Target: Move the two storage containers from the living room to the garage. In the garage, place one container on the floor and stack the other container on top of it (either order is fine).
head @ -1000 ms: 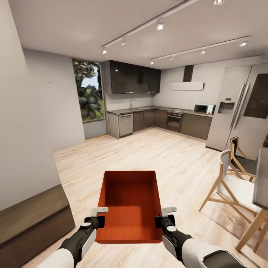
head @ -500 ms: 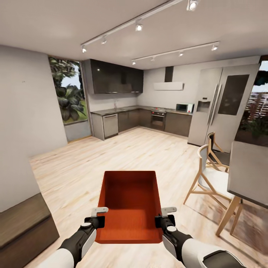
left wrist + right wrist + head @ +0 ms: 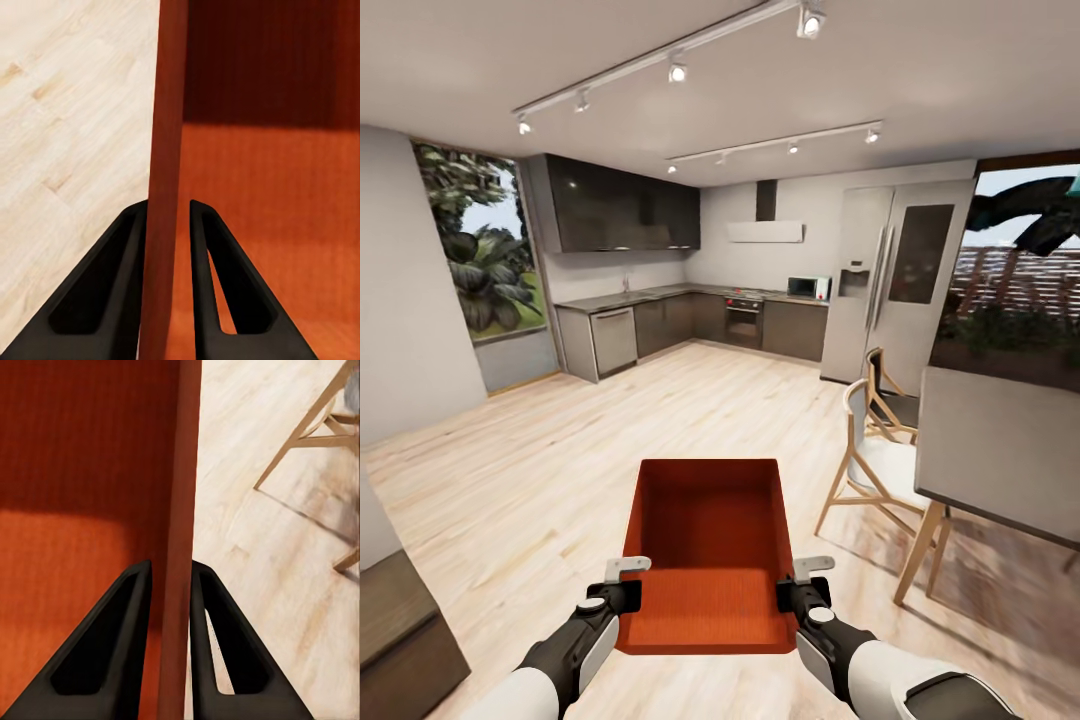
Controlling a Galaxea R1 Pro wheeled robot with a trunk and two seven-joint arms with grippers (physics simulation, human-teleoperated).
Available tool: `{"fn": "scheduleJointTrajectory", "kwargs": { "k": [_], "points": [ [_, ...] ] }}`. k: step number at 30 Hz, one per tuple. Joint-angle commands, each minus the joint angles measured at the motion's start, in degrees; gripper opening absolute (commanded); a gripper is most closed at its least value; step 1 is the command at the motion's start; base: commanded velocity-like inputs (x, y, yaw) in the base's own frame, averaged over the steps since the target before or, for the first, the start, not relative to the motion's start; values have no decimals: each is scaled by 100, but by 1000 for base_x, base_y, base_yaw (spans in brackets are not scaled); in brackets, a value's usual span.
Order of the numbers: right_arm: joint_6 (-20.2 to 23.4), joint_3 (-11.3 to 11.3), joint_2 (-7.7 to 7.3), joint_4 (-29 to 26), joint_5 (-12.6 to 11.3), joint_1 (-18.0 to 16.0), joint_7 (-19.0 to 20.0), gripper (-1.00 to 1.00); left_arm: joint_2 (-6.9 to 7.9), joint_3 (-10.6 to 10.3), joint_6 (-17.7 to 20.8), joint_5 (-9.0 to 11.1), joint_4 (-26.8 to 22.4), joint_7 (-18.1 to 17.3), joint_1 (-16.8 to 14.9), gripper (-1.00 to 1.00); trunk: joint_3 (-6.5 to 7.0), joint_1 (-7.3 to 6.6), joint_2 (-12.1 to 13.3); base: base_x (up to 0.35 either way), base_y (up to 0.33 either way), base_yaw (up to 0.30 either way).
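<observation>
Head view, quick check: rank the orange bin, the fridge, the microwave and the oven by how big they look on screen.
1. Storage container: looks largest, but it is nearest the camera, held between the left gripper and the right gripper.
2. Fridge.
3. Oven.
4. Microwave: smallest, though close to the oven.

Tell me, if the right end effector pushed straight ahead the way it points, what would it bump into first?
Nothing new, probably: the right end effector is already clamped on the storage container's side wall and would just slide along it. Beyond, wood floor; depth is unclear.
</observation>
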Motion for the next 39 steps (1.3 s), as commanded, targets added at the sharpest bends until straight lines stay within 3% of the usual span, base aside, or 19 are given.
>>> {"fn": "scheduleJointTrajectory", "kwargs": {
  "k": [1, 39],
  "points": [
    [-40, -492, -17, 22, -174, -5, -22, -100, 10, 42, -240, 78, -76, 74, -5, -100, -11, 2, -10, 0, 0, -286],
    [-39, -492, -21, 22, -174, -5, -22, -100, 10, 42, -231, 78, -75, 70, -5, -100, -11, 2, -10, 0, 0, -286]
  ]
}}
